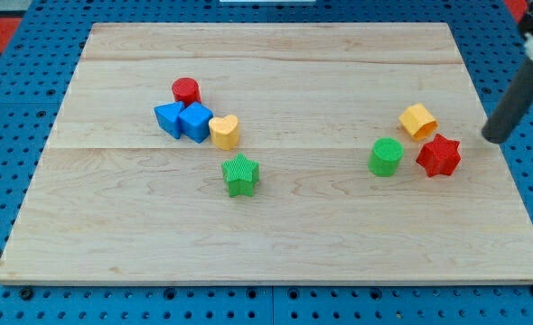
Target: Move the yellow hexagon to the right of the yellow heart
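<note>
The yellow hexagon (417,120) lies on the wooden board's right part. The yellow heart (224,132) lies left of centre, touching a blue block. My tip (494,138) is at the right edge of the board, to the right of the yellow hexagon and just right of the red star (439,155). The tip touches no block.
A green cylinder (386,156) lies left of the red star. A green star (240,174) lies below the yellow heart. Two blue blocks (183,120) and a red cylinder (186,91) cluster left of the heart. The wooden board (275,244) rests on a blue pegboard.
</note>
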